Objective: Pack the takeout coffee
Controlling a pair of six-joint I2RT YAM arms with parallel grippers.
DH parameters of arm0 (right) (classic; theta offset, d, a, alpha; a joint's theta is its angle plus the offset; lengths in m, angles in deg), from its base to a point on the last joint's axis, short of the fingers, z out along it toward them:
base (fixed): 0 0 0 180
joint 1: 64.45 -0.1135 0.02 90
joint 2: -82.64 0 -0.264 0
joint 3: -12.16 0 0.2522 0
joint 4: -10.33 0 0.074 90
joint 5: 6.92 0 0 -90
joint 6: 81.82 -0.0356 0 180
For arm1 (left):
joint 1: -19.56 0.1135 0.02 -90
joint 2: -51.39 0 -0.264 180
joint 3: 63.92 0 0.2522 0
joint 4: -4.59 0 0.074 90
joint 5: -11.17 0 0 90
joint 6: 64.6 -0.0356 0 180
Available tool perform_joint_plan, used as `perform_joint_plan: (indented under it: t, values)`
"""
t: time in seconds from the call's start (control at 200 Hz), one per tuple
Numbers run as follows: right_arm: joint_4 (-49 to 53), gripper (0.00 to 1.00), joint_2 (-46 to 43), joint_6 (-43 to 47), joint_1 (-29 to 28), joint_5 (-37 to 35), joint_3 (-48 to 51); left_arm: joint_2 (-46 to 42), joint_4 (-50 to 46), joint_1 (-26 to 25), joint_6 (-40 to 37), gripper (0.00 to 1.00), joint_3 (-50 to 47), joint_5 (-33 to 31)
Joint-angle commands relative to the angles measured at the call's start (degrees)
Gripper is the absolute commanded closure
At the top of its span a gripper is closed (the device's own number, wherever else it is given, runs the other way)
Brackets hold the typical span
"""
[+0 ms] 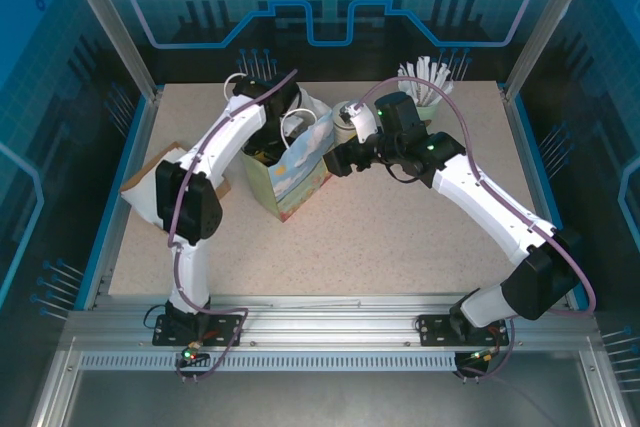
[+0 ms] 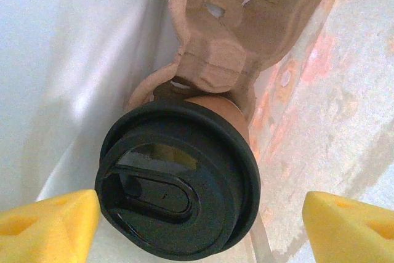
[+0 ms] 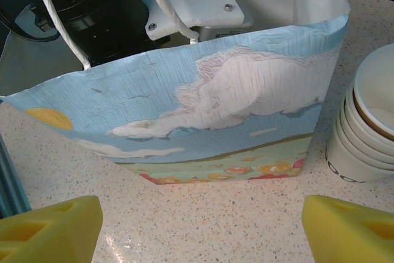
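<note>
My left pincer (image 2: 197, 226) is spread wide, gripping nothing, with its yellow tips at 8 and 4 o'clock of the takeout coffee (image 2: 178, 183). The cup's down inside the paper bag (image 2: 92, 60), against the cardboard carrier (image 2: 228, 35) at 12. Lid faces up at me, long axis running down into the bag. Looks like the release step. Next I'd want a straight lift out, clear of the lid. My right pincer (image 3: 200, 226) is open and empty, outside the bag.

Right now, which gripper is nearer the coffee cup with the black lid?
Left. The left gripper hangs inside the bag, fingers either side of the coffee cup. The right gripper is outside, facing the bag's printed wall.
</note>
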State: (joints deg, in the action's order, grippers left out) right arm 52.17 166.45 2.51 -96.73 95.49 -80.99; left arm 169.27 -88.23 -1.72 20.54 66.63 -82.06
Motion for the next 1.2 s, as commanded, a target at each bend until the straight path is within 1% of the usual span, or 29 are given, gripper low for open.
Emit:
perform_joint_plan:
  t: [0.0,0.525,1.196]
  values:
    - [1.1,0.14,0.2,0.7,-1.0,0.3,-1.7,-3.2,-0.2,0.1,-0.5,0.13,1.0,0.2]
    - [1.2,0.14,0.2,0.8,-0.9,0.2,-1.9,-5.0,-0.4,0.6,-0.7,0.09,2.4,0.8]
    - [1.5,0.14,0.7,1.1,-1.1,0.4,-2.6,-7.0,0.8,1.2,-0.7,0.10,4.2,2.6]
